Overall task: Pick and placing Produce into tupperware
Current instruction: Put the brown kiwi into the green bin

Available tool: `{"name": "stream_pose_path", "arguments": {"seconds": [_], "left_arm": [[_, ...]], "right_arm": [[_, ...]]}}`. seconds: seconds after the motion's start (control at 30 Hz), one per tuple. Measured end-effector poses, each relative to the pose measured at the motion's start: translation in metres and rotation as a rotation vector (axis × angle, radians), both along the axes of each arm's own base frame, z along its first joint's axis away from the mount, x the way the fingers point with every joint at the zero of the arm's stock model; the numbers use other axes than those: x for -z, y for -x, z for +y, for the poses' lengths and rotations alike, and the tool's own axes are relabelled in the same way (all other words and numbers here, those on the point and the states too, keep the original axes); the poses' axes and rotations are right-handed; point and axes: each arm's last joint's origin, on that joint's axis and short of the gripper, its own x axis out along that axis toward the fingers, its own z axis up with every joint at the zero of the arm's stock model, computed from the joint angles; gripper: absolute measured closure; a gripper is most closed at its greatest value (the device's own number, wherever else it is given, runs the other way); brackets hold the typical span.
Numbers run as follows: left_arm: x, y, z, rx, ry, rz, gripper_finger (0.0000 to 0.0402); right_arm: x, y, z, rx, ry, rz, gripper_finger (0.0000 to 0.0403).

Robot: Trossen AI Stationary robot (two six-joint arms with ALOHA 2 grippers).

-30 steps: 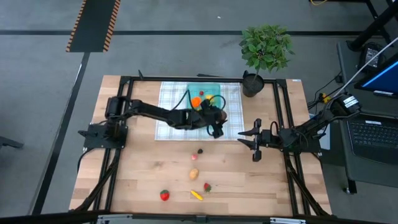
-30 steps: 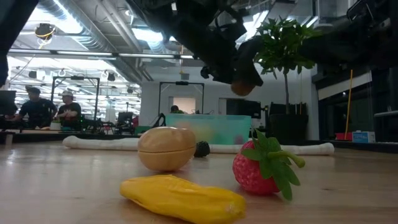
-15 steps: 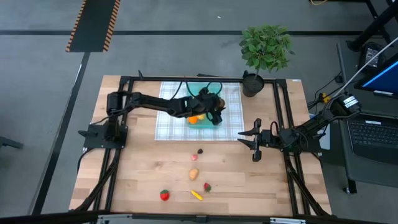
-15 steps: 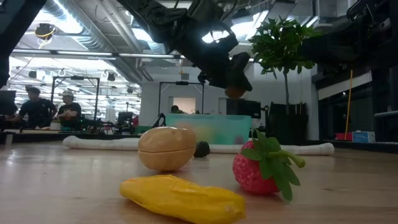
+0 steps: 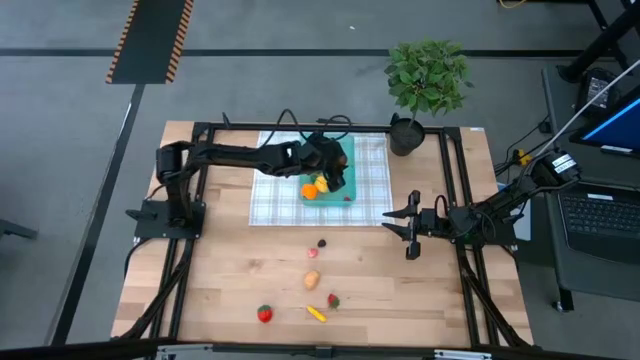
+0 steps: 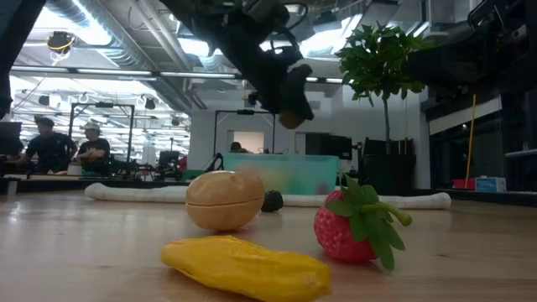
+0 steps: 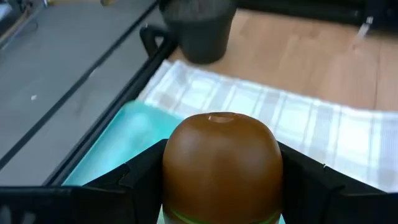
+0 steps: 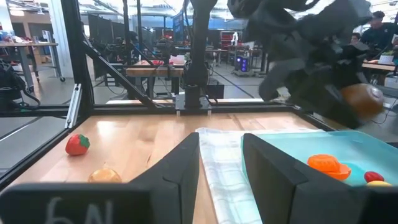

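Above the tupperware (image 5: 340, 160), left fingers (image 7: 137, 180) clamp a brown kiwi (image 7: 222, 167); right fingers (image 8: 186, 168) apart.

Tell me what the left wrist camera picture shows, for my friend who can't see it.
The left gripper holds a round brown kiwi between its dark fingers, above the teal tupperware. Beyond lie a white checked cloth, the wooden table and a dark plant pot.

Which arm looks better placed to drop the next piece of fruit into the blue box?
The left. Its gripper hangs over the tupperware, shut on the brown kiwi. The right gripper waits open and empty beside the checked cloth.
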Motion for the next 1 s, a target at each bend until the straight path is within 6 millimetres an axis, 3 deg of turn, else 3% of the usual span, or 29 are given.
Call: {"name": "stream_pose_path", "arguments": {"seconds": [0.17,0.53,1.0], "left_arm": [[-0.001,0.005,-0.001,-0.006,0.014,0.036,0.0164],[0.017,0.025,0.004,-0.082,0.136,0.259,0.0163],[0.018,0.029,0.013,-0.057,0.174,0.265,0.0163]], "right_arm": [[0.000,0.000,0.000,-0.001,-0.006,0.000,0.0276],[0.000,0.000,0.000,-0.001,-0.006,0.001,0.0276],[0.000,0.000,0.000,0.000,-0.001,0.001,0.0276]]}}
